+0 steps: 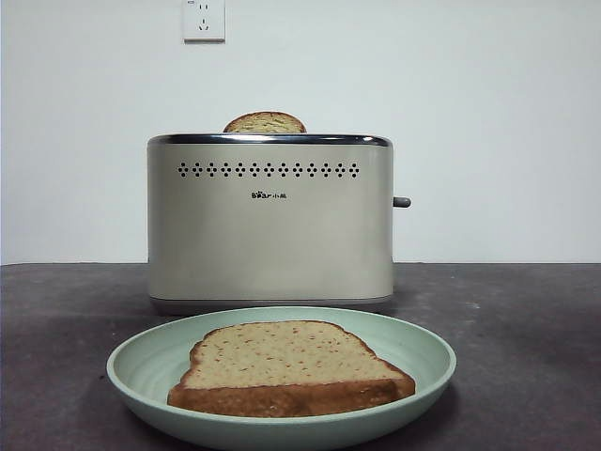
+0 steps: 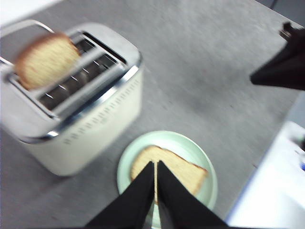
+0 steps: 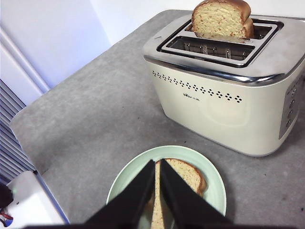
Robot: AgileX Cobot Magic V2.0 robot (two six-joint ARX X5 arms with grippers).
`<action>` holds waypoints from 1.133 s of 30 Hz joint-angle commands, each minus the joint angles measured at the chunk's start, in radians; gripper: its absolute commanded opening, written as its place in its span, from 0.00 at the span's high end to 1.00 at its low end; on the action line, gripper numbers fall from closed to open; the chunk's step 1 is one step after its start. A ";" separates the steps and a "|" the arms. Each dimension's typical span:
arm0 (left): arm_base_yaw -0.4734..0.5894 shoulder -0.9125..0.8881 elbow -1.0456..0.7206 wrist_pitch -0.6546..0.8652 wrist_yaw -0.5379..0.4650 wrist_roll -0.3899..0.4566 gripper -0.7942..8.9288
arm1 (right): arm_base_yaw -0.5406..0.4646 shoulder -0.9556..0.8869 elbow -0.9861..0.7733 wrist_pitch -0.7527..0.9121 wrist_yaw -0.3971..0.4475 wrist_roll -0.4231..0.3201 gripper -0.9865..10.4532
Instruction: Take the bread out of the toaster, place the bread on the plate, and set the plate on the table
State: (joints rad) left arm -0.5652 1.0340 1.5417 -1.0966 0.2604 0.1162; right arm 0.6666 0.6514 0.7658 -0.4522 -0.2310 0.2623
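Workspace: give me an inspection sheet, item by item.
Surface: table, dark, mottled.
Job's things: bread lies flat on the plate; plate rests on the table before the toaster.
Clutter: second slice stands in the toaster's rear slot.
Grippers: left gripper and right gripper raised on either side of the plate, jaws nearly together, holding nothing.
Cables: nothing seen.
Surroundings: white wall, wall socket.

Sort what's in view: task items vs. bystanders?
Task items: bread lying flat on the plate; cream toaster behind it; table under both.

Bystanders: second slice sticking up from the toaster's slot; wall socket above. Neither gripper touches anything.
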 commanded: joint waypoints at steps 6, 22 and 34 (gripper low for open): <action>0.232 -0.190 -0.121 0.307 0.002 0.046 0.91 | 0.007 0.005 0.014 0.010 0.004 -0.008 0.91; 0.535 -0.705 -0.980 0.981 -0.014 0.022 0.91 | 0.007 0.005 0.014 0.010 0.004 -0.008 0.91; 0.569 -0.927 -1.345 1.065 -0.154 -0.058 0.91 | 0.007 0.005 0.014 0.010 0.004 -0.008 0.91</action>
State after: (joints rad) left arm 0.0025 0.1135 0.2054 -0.0414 0.1093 0.0689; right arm 0.6666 0.6514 0.7658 -0.4522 -0.2310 0.2623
